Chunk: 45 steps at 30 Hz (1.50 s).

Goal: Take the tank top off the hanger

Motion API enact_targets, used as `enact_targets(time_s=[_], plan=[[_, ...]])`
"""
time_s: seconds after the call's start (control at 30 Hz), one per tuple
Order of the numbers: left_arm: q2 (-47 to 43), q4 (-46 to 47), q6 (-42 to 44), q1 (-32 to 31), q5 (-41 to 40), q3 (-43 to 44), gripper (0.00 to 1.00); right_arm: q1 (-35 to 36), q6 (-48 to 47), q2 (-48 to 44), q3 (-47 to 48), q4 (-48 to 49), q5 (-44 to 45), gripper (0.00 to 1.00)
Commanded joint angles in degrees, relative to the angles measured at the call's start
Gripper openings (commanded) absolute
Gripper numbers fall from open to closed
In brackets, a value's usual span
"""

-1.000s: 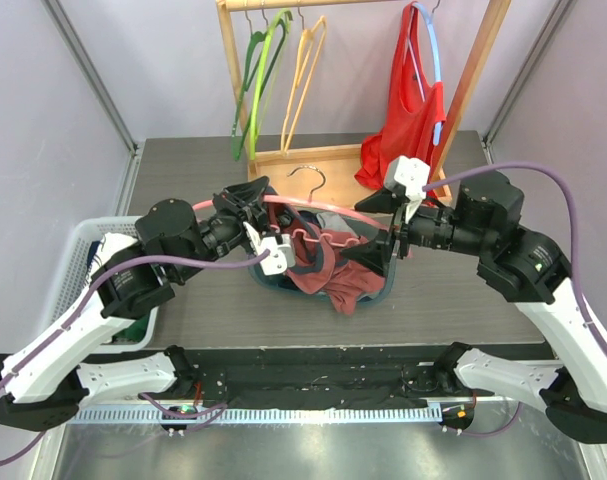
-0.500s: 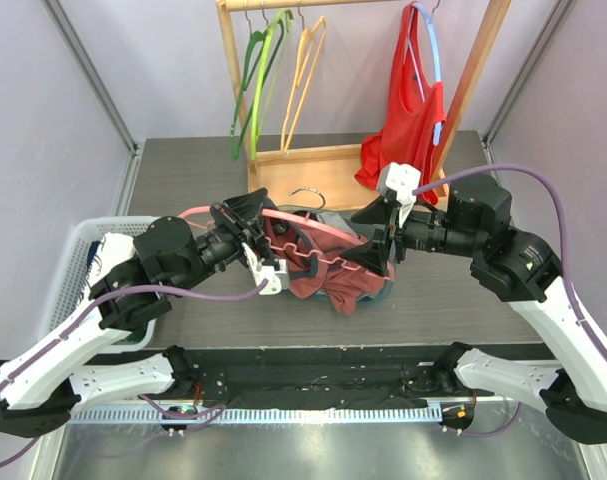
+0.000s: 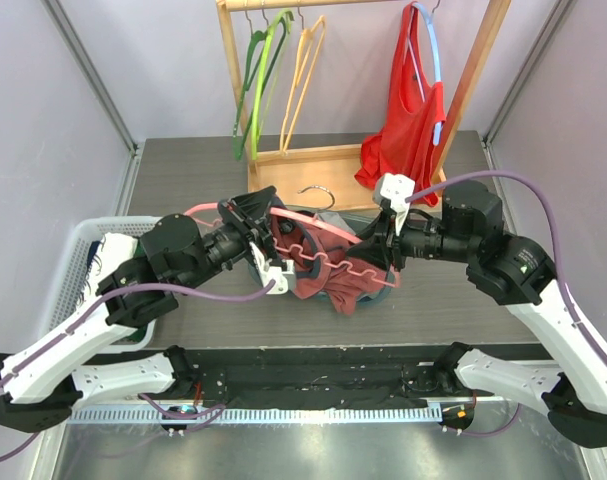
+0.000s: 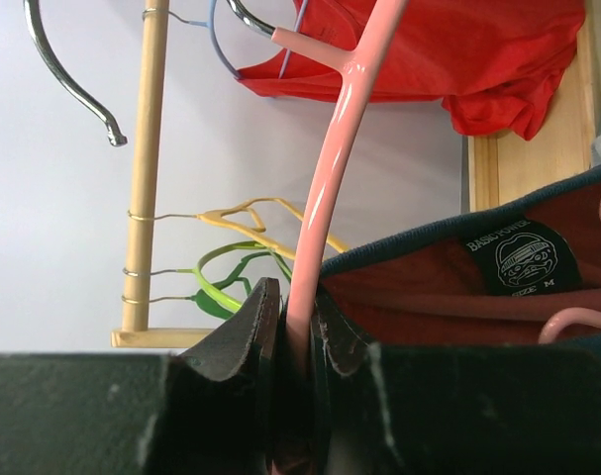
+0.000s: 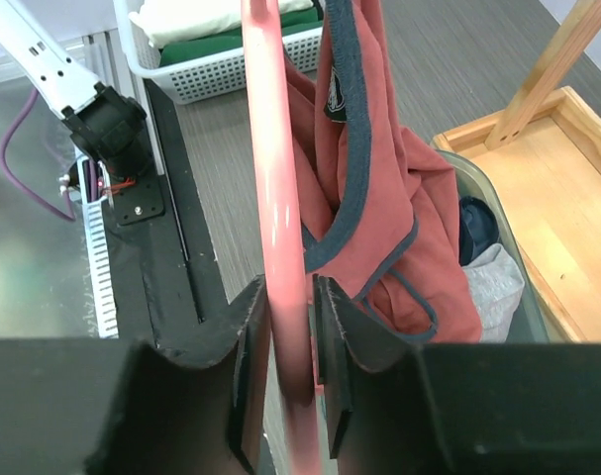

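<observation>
At right end effector point(image 5: 288, 297): hanger point(image 5: 278, 188), tank top point(image 5: 379, 198)

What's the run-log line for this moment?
left claw: shut on hanger | right claw: closing on hanger | tank top: on hanger

High rear camera looks down; both wrist cameras closely share the hanger point(image 4: 323, 193) point(image 5: 279, 213).
</observation>
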Motion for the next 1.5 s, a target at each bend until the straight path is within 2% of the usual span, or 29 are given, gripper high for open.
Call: enact_targets(time_s=[0.0,0.1,0.17,0.33,0.37,0.43,0.47,0.5,0.57,0.6,0.63,0.67,0.77,0.8,0.87,0.9,0.93,1.23,1.37,1.47], plan=[[0.0,7.7,-0.1,-0.6,-0.6,3.7,0.0,-0.1,0.2,-1.6,-1.0,1.4,-0.6,0.28],[1.2,8.1,-0.7,-0.7,-0.8,4.9,0.0,-0.1,0.5,-2.1,-1.5,1.4,-0.8,0.2],[2.0,8.7,-1.1,-0.9,-0.8,5.3,0.0,-0.2,0.6,-2.4,-1.5,1.5,-0.6,0.02],[3.5,8.9,-4.4,-2.0,-2.1,6.8,0.02,-0.1,1.6,-5.2,-1.3,1.9,3.3,0.01],[4.1,8.8,-5.4,-2.1,-2.6,7.2,0.16,-0.1,1.8,-5.6,-1.4,1.9,5.2,0.01],[4.6,8.5,-9.6,-2.5,-4.3,8.5,0.35,-0.1,2.2,-7.4,-1.7,1.5,7.2,0.01],[4.9,8.4,-11.5,-2.5,-4.6,9.0,0.84,-0.1,2.3,-7.9,-1.8,1.3,9.1,0.01],[4.9,7.9,-13.6,-2.6,-5.0,9.7,0.99,-0.1,2.6,-8.3,-1.7,0.9,10.0,0.01],[5.3,7.5,-20.5,-2.7,-6.6,12.6,1.0,-0.1,3.7,-8.6,-1.3,-0.5,12.0,0.01],[6.5,4.2,-23.6,-2.7,-7.4,14.8,1.0,-0.1,3.8,-8.6,-1.0,-1.2,13.1,0.01],[7.2,1.4,-26.6,-2.7,-8.2,20.7,1.0,-0.1,3.9,-8.7,-0.9,-2.2,13.6,0.01],[8.1,-1.4,-33.5,-2.7,-8.7,23.5,1.0,-0.1,4.3,-8.8,-0.8,-2.3,14.2,0.01],[12.0,-15.1,-44.5,-2.8,-7.2,34.5,1.0,-0.2,4.9,-9.9,-1.1,-1.9,15.5,0.01],[14.4,-23.9,-47.1,-2.7,-6.8,37.8,1.0,-0.1,5.0,-10.3,-0.9,-1.8,15.9,0.01],[17.1,-32.1,-53.5,-2.7,-5.3,44.9,1.0,-0.1,5.3,-10.6,-0.3,-2.1,16.5,0.01],[18.0,-38.3,-55.0,-2.7,-4.5,46.3,1.0,-0.1,5.3,-10.5,0.9,-2.5,16.7,0.01],[18.7,-40.2,-56.4,-2.7,-3.5,46.8,1.0,-0.1,5.2,-10.5,1.4,-3.1,17.2,0.01],[15.8,-40.9,-67.5,-2.7,5.5,37.6,1.0,-0.1,4.3,-9.0,8.2,-6.3,21.7,0.01],[18.6,-37.9,-73.1,-1.7,5.7,37.8,0.85,-0.1,2.2,-9.7,8.1,-5.2,21.6,0.01],[20.1,-34.5,-77.0,0.7,3.7,39.3,0.82,-0.1,1.0,-9.7,7.7,-5.7,22.9,0.01]])
